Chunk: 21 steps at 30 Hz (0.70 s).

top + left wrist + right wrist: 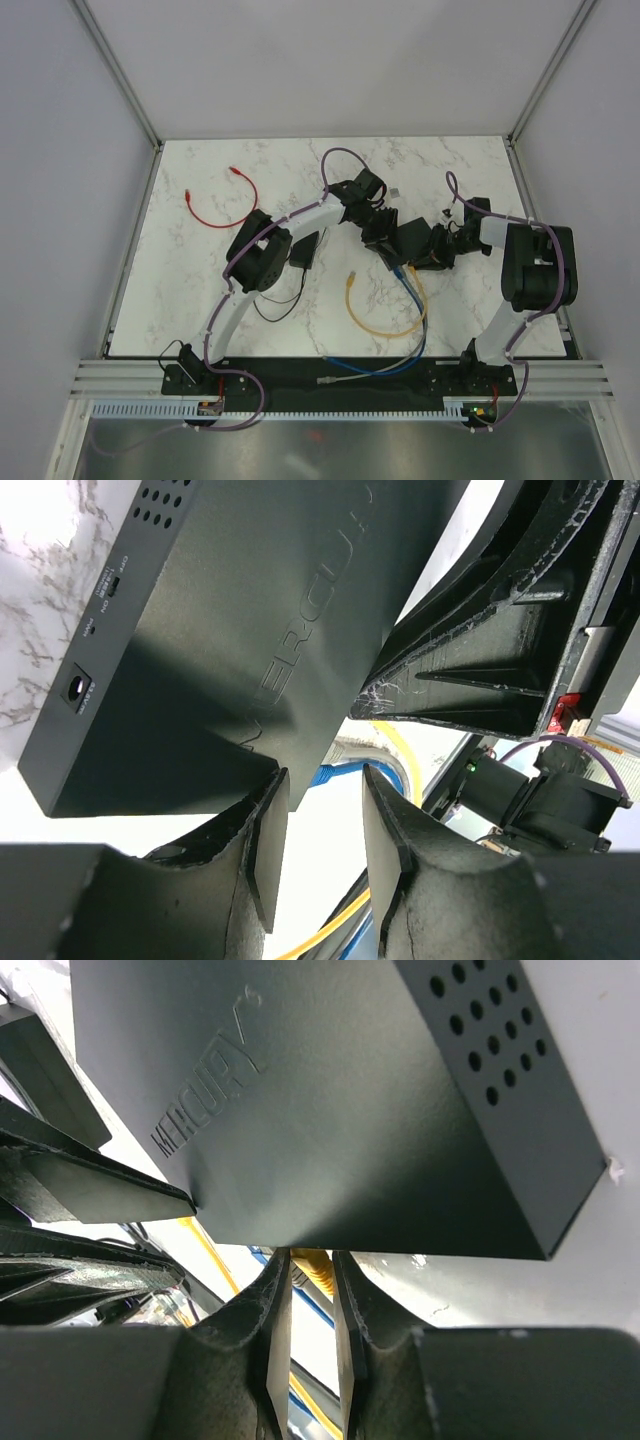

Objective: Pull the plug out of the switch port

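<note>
The switch is a flat black box held between both arms at mid-table. In the right wrist view its broad lettered face fills the top, and a yellow plug sits in its port. My right gripper is shut on that yellow plug, with both pads against its sides. My left gripper is open, and one fingertip rests at the corner of the switch. A blue plug shows beyond the empty gap.
Yellow, blue and grey cables trail from the switch toward the near edge. A small black power brick with a thin cord lies under the left arm. A red cable lies at the far left.
</note>
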Tool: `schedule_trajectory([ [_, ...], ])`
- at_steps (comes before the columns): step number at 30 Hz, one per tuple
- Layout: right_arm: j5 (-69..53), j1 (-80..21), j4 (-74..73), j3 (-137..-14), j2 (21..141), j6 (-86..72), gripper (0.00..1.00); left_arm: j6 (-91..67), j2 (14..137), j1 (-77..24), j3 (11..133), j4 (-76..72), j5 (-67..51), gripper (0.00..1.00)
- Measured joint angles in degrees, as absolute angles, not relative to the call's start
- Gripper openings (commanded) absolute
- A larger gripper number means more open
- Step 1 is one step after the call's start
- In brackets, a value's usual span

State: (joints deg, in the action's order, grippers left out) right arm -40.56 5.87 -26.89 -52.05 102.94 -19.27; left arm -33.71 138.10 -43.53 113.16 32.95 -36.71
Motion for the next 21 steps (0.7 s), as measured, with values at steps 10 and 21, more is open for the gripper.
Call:
schedule_trajectory([
  [10, -37.17, 4.95, -32.67, -55.44, 103.68, -17.30, 0.00, -34.87, 139.00, -43.53, 114.06, 32.93, -37.63, 0.43],
  [21, -32.05, 5.08, -36.71, -53.69, 100.31, -16.29, 0.00, -35.38, 140.05, -43.53, 115.44, 33.06, -38.68, 0.43],
])
